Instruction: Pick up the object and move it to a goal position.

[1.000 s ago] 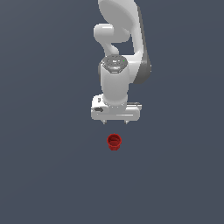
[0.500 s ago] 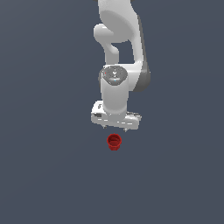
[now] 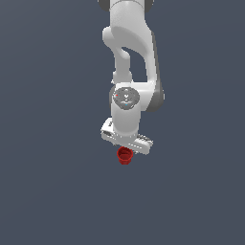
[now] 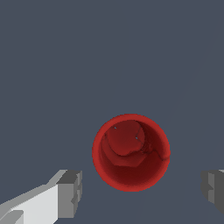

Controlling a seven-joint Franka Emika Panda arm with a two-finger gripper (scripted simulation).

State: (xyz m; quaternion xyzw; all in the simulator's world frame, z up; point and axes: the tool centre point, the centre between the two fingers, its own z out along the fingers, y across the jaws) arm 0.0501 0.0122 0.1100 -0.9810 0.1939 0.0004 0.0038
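while my gripper (image 4: 142, 192) hangs spread wide just above the red cup (image 4: 131, 152), its fingers (image 4: 70, 194) grip nothing.

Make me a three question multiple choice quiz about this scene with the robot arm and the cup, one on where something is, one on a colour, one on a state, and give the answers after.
1. Where is the cup in the exterior view?
A. just below the gripper
B. far toward that view's left edge
C. resting on top of the arm

2. What colour is the cup?
A. blue
B. red
C. yellow

3. How does the gripper stand?
A. shut on the cup
B. shut on nothing
C. open, with the fingers on either side of the cup and apart from it

Answers: 1 A, the cup shows directly under the white gripper. 2 B, both views show it red. 3 C, the wrist view shows grey floor between each finger and the cup's rim.
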